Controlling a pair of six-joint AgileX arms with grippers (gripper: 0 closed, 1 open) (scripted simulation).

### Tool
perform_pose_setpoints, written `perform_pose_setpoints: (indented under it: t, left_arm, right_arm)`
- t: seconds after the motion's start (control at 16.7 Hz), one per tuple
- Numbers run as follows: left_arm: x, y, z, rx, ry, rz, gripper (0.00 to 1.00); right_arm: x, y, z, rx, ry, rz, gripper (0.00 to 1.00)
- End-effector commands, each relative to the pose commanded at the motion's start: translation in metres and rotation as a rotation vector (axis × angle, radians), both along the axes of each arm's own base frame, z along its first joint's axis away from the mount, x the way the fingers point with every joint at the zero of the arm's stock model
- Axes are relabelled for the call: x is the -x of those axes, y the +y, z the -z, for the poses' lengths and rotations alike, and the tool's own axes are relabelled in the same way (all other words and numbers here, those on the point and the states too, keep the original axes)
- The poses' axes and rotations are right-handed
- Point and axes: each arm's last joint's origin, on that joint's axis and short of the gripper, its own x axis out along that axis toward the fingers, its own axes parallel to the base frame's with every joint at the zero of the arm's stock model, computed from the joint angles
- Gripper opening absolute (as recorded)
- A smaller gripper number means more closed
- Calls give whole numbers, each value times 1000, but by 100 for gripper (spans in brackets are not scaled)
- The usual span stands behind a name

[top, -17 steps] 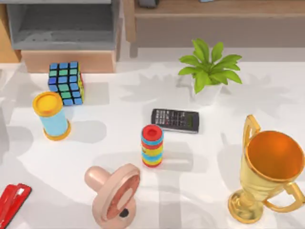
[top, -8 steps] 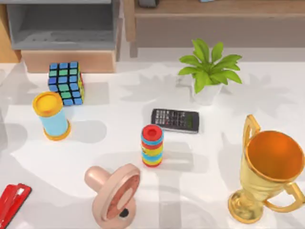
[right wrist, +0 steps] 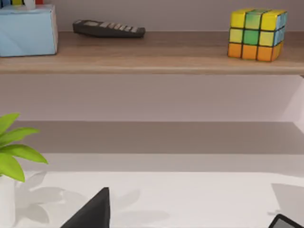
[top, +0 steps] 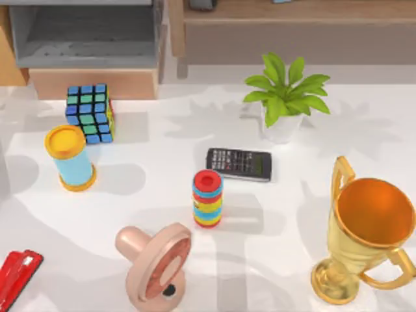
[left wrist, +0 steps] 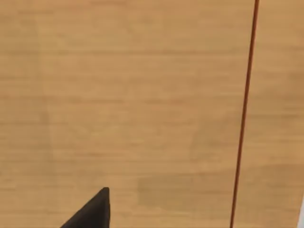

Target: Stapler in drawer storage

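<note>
Stapler (top: 15, 277) lies at table's (top: 149, 195) left edge, seemingly half cut off.

The stapler (top: 17, 276) is small, glossy and red, with a dark slit line running along its top. It lies flat on the white tabletop at the near left corner, angled so that one end points toward the left edge and partly runs out of the top view there. The drawer (top: 91, 49) stands pulled open at the far left corner of the tabletop, a wide box with grey inner walls and a grey floor, nothing visible inside it. Its light tan wooden front panel faces the near side. The stapler and the drawer are well apart
</note>
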Motion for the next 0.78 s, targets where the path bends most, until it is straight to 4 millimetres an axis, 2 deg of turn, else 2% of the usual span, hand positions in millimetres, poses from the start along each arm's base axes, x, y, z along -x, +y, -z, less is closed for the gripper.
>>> perform_pose_setpoints:
  t: [0.06,0.78]
  left_arm:
    - [0,0,0,0,0,0,100]
    - [0,0,0,0,0,0,10]
  right_arm:
    - [0,0,0,0,0,0,100]
    - [0,0,0,0,0,0,100]
